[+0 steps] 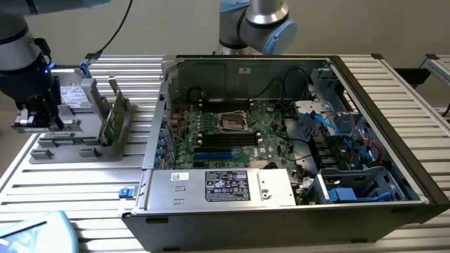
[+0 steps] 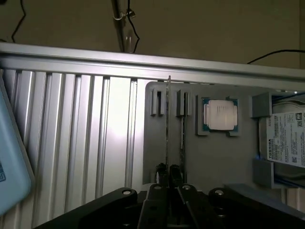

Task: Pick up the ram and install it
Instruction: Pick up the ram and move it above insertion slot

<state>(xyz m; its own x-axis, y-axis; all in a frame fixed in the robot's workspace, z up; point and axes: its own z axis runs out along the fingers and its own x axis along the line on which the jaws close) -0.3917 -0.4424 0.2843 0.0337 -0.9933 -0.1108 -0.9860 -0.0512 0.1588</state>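
Observation:
The ram (image 2: 167, 124) is seen edge-on as a thin dark stick held above the grey holder (image 2: 224, 162). My gripper (image 2: 168, 171) has its black fingers pressed together on the stick's near end. From outside, the gripper (image 1: 37, 124) hangs over the same holder (image 1: 84, 145) at the exterior view's left, well away from the open computer case (image 1: 158, 132). The black memory slots (image 1: 226, 138) lie on the motherboard inside the case.
A taller green card (image 1: 116, 118) with a metal bracket stands in the holder beside the case. A silver processor chip (image 2: 220, 114) and a hard drive (image 2: 288, 143) also rest in the holder. A second arm's base (image 1: 253, 21) rises behind the case. A light-blue object (image 1: 35, 234) lies at the table's near corner.

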